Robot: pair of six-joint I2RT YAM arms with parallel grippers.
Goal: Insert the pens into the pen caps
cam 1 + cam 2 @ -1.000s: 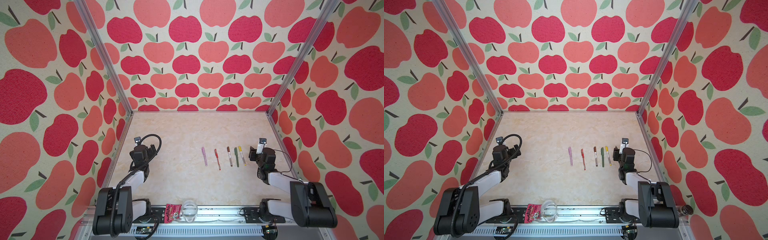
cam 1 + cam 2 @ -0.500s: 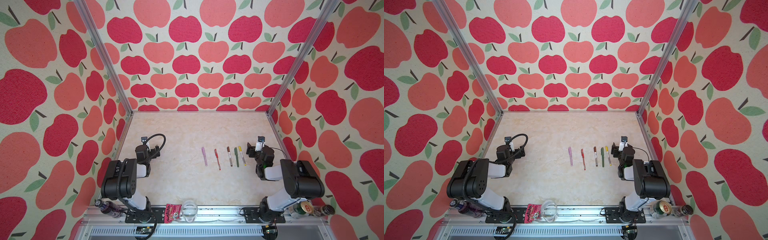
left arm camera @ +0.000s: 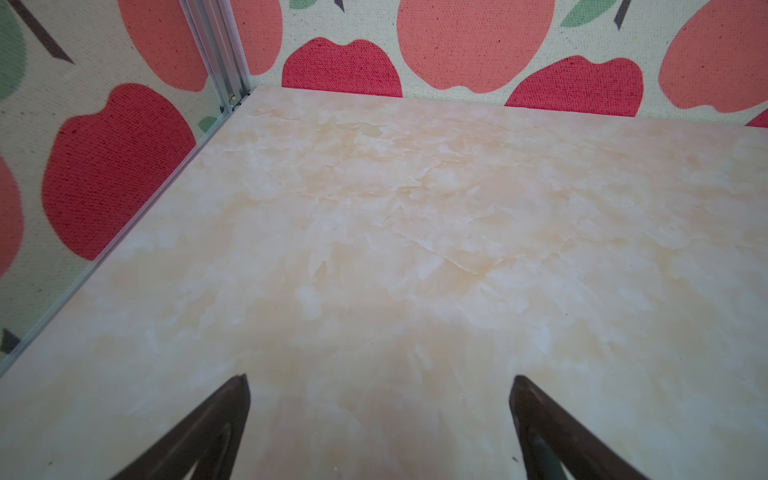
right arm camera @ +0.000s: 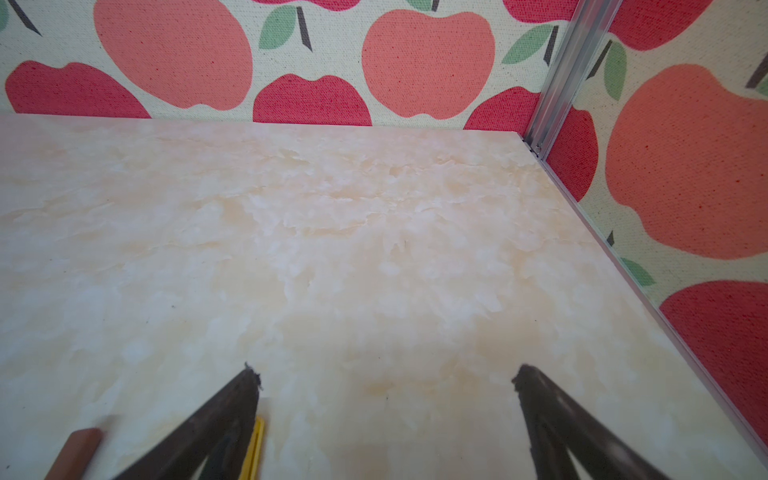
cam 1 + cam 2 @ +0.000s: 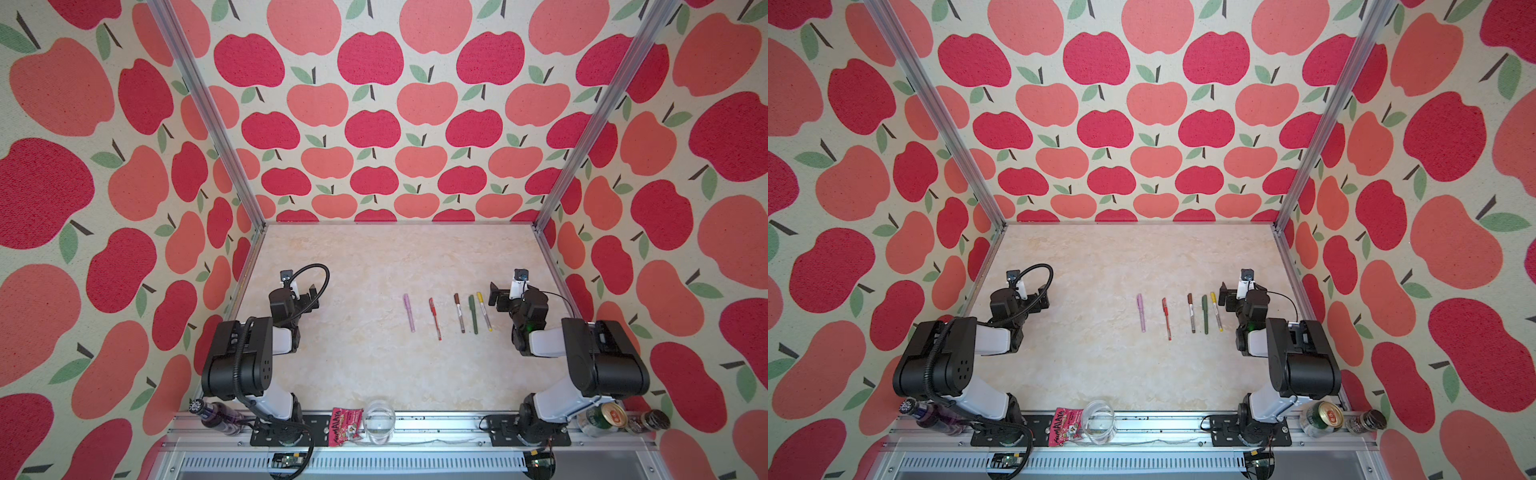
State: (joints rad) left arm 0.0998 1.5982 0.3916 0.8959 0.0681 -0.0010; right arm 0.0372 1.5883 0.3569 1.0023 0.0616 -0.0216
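- Evidently the left gripper [image 3: 380, 380] hangs spread and empty near the left wall, well apart from the pens [image 5: 459, 318].
- All five pens lie capped in a row right of centre; the task looks done, so neither arm should disturb them.
- The right gripper [image 4: 384, 370] gapes empty just beside the yellow cap [image 4: 257, 440]; any retreat should lift clear first.
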